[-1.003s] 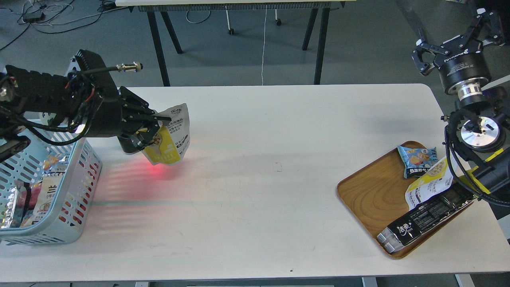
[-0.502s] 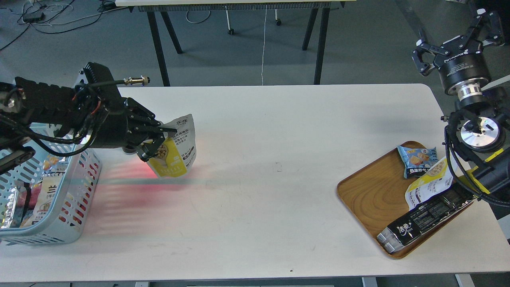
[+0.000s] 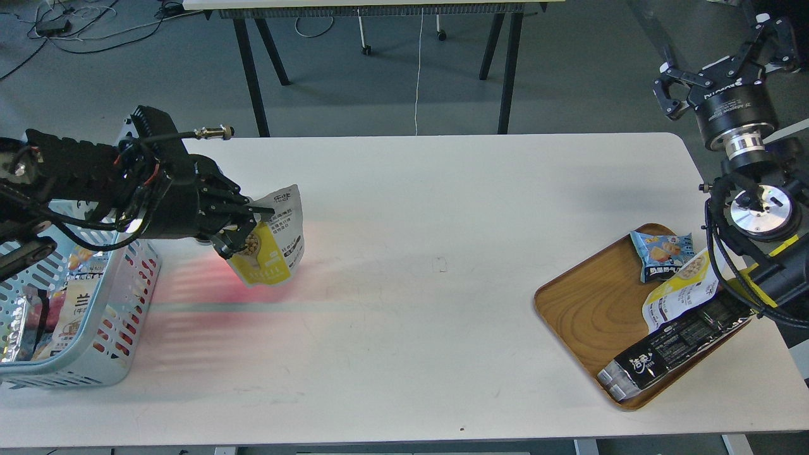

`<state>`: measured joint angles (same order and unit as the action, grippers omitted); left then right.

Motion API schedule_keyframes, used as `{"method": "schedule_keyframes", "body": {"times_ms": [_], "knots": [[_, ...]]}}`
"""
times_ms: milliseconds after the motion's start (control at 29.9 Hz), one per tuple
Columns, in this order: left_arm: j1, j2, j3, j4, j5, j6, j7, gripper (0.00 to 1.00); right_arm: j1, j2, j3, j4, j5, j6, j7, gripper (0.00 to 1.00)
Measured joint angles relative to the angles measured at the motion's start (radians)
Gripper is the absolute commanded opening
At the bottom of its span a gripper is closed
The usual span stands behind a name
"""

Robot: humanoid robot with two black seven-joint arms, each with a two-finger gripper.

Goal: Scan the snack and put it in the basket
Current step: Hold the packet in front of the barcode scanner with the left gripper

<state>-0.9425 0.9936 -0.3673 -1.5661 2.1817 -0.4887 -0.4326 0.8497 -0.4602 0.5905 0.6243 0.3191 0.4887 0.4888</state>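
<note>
My left gripper (image 3: 249, 222) is shut on the snack (image 3: 275, 243), a yellow-and-white pouch with a round picture of beige bits. It holds the pouch just above the white table, right of the basket. Red scanner light glows on the table under and left of the pouch. The pale blue slotted basket (image 3: 120, 303) stands at the table's left front, with several packets inside. My right gripper (image 3: 720, 72) is up at the far right, beyond the table's edge, its fingers spread and empty.
A brown wooden tray (image 3: 588, 303) lies at the right front. It holds a small blue packet (image 3: 660, 253), another yellow-and-white pouch (image 3: 679, 291) and a long black packet (image 3: 670, 351). Black table legs stand behind the table.
My left gripper with the snack first moved right, then came back a little to the left. The red glow shifted with it. The right arm has not moved.
</note>
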Motion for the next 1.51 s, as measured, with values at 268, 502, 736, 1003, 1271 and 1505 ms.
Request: {"method": "schedule_keyframes", "body": {"times_ms": [268,502,736,1003,1271,1505], "knots": [[0.002,-0.023,-0.004,0.029,0.0,0.0,0.0,0.0,0.0,0.0,0.001,0.0,0.0,0.0,0.0,1.0],[-0.005,-0.039,-0.009,0.049,0.0,0.0,-0.001,0.0,0.0,0.001,0.002,0.0,0.0,0.0,0.0,1.0],[-0.012,-0.034,-0.008,0.048,0.0,0.0,-0.006,0.0,0.0,0.003,0.002,-0.001,0.0,0.0,0.0,1.0],[-0.042,-0.025,-0.013,0.046,0.0,0.0,-0.009,0.0,0.0,0.006,0.002,-0.002,0.0,0.0,0.0,1.0],[-0.087,-0.023,-0.004,0.045,0.0,0.0,-0.008,0.0,0.0,0.009,0.002,-0.002,0.0,0.0,0.0,1.0],[-0.088,-0.013,-0.001,0.046,0.0,0.0,-0.008,0.0,0.0,0.014,0.002,-0.002,0.0,0.0,0.0,1.0]]}}
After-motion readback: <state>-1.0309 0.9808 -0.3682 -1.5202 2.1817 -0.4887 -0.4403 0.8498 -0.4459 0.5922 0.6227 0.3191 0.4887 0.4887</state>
